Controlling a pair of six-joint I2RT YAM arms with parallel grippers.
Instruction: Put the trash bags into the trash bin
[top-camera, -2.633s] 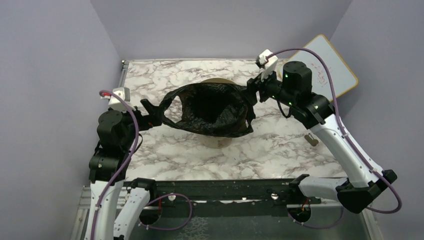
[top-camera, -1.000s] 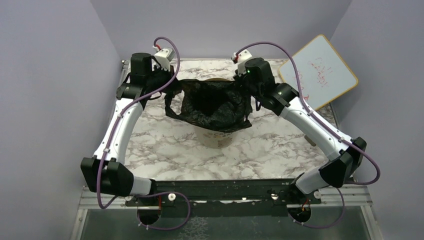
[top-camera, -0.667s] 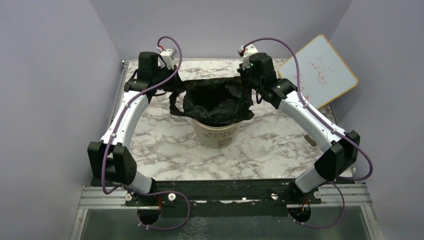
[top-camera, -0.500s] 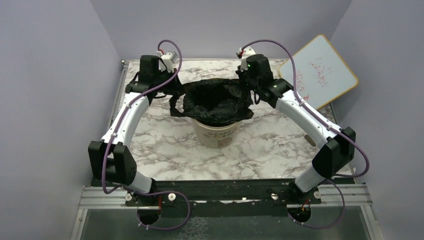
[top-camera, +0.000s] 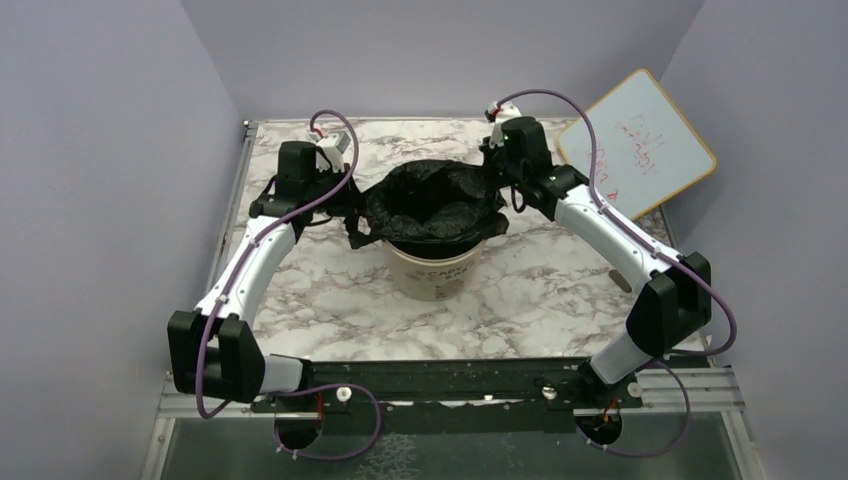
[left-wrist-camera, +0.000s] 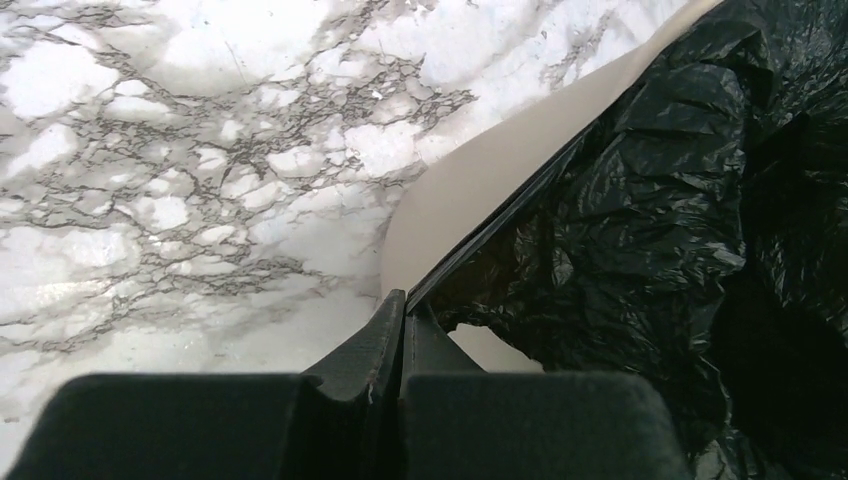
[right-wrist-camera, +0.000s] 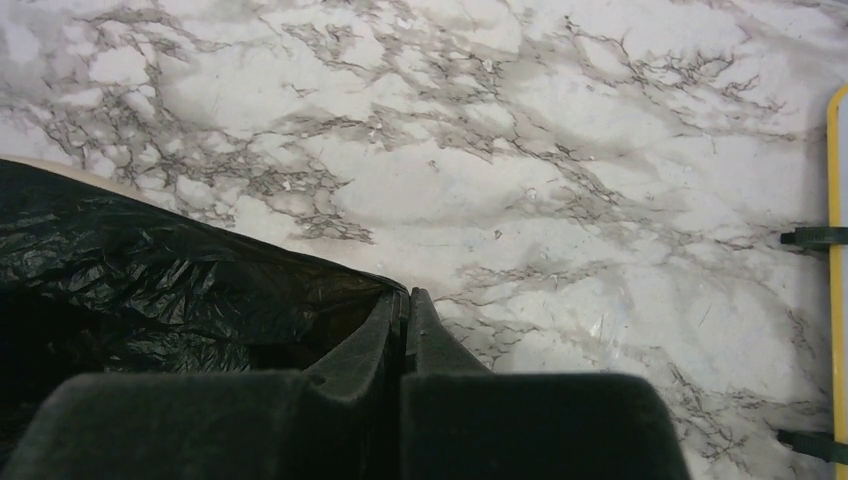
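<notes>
Trash bag (top-camera: 432, 203) hangs spread open over the trash bin (top-camera: 432, 275), which I see standing upright near the middle of the worktop (top-camera: 320, 300), a little toward its far edge. The bag's wrinkled middle sags into the bin's mouth, while its skirt drapes over the rim on the near side and a loop handle dangles on the left. My left gripper (left-wrist-camera: 402, 305) has its jaws pressed flat together on a taut edge of the bag, just beside the bin's beige wall. My right gripper (right-wrist-camera: 405, 300) is likewise pinched tight on the bag's opposite edge, over bare marble. A whiteboard (top-camera: 645, 145) with a yellow frame leans at the far right corner.
</notes>
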